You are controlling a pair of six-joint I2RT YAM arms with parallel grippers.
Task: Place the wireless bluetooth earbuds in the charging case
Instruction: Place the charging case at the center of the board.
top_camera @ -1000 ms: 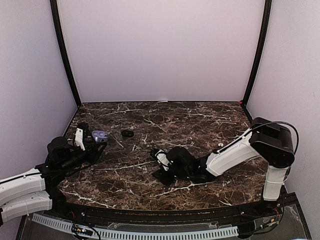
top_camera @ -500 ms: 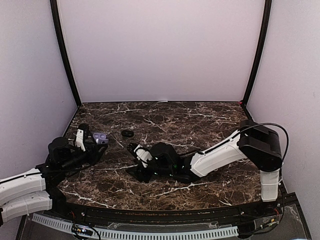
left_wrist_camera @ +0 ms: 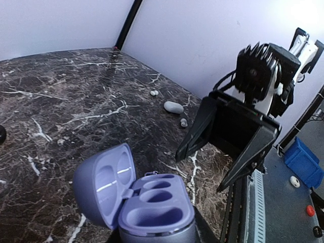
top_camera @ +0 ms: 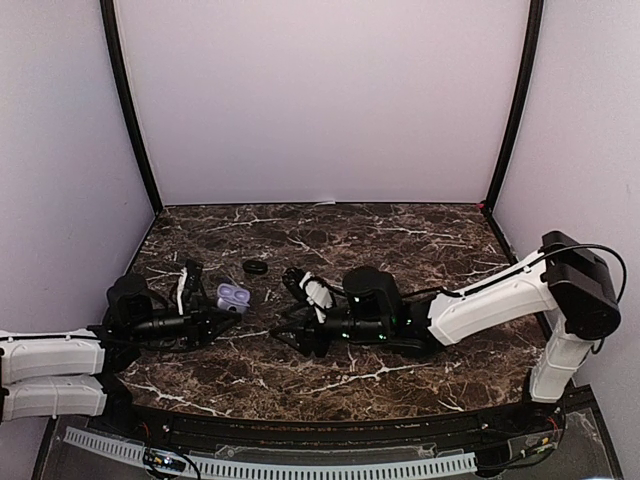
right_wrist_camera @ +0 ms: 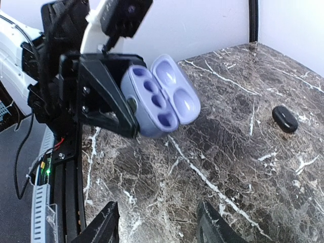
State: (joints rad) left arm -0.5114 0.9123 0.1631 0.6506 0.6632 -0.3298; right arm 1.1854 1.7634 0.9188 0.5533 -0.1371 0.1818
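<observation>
Since both sockets of the charging case [left_wrist_camera: 152, 217] are empty and its lid [left_wrist_camera: 101, 185] stands open, the step in hand is, I judge, to fetch a first bud. The left gripper [right_wrist_camera: 129, 116] is clenched on the body of the case and holds it above the surface [left_wrist_camera: 61, 101], close to the left edge. The right gripper [left_wrist_camera: 200, 172] faces the case with its jaws spread and nothing between them.

The white earbuds [left_wrist_camera: 173, 107] lie as small pale pieces toward the right edge of the surface, well apart from the case. Which piece is which I cannot tell.

To do this step well, the right arm should come down on one bud from above, with the jaws narrowed first, because such a glossy bean slips out easily. The left arm should present the sockets to its partner and not tilt them.
</observation>
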